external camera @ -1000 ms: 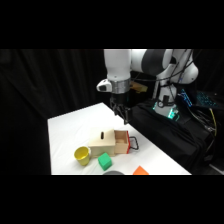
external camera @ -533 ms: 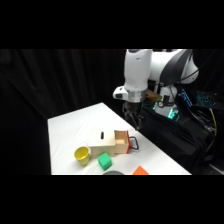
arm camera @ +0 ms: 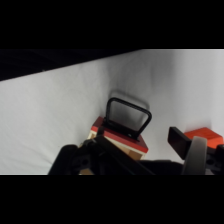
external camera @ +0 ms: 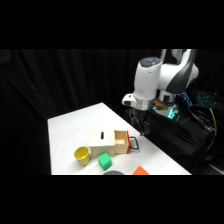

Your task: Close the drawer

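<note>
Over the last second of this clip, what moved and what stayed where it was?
The gripper swung across the side view, from above the box to the right, and came down; it now hangs just beyond the drawer's handle, on its open side. It has taken hold of nothing. The drawer is still pulled out, and the yellow cup and green block have not shifted.

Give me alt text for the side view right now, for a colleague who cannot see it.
A white robot arm lowers its gripper just beyond the wire handle of an open drawer, pulled out of a pale wooden box on a white table. A yellow cup and a green block sit near the box.
</note>
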Controlling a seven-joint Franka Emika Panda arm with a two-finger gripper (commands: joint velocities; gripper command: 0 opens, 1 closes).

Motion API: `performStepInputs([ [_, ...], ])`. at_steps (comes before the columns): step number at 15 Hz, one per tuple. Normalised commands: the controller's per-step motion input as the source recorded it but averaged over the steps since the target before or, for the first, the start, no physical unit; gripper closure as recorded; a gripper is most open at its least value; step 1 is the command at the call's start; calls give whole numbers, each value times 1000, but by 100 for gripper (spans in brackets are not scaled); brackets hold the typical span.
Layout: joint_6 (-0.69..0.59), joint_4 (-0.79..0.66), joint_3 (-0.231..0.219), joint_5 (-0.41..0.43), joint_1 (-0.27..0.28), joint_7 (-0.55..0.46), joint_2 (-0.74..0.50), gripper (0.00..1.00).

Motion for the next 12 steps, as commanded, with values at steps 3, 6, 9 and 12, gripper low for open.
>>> performStepInputs([
  [3, 459, -189, 39, -192, 21, 354, 40, 0],
  [6, 408, -98, -8, -294, -1, 373, 122, 0],
  [9, 329, -46, -72, -329, 35, 371, 111, 0],
  [12, 349, -37, -102, -431, 18, 454, 87, 0],
])
